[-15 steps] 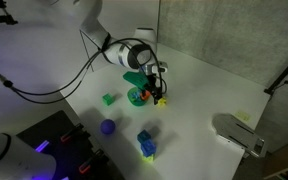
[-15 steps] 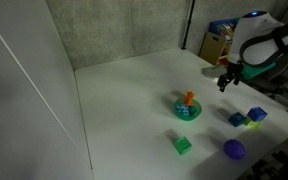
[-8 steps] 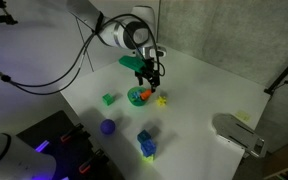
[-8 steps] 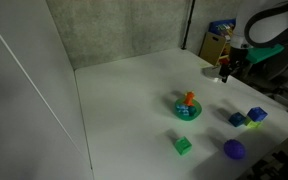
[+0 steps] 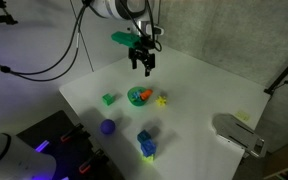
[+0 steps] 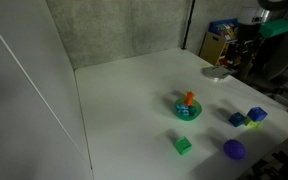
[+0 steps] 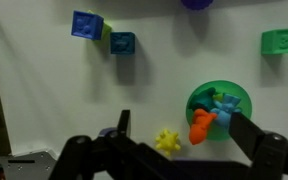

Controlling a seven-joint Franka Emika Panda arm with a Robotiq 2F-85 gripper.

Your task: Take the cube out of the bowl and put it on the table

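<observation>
The green bowl [image 7: 236, 92] stands on the white table [image 7: 44, 100] and holds an orange toy [image 7: 201, 126] and light-blue pieces. It also shows in both exterior views [image 5: 139, 96] [image 6: 188, 110]. The plain blue cube [image 7: 122, 43] sits on the table apart from the bowl, next to the blue block with a yellow-green part [image 7: 86, 24]; it also shows in an exterior view [image 6: 236, 119]. My gripper [image 7: 184, 135] [image 5: 142, 62] is open and empty, high above the bowl.
A yellow spiky toy [image 7: 166, 140] lies on the table just beside the bowl [image 5: 162, 99]. A small green cube [image 7: 280, 41] [image 5: 108, 98] and a purple ball [image 5: 108, 127] [image 6: 233, 149] lie further out. A grey device [image 5: 239, 135] sits at the table edge.
My gripper has risen from well above the table and moved up and back, holding nothing. The toys and the bowl have stayed in place.
</observation>
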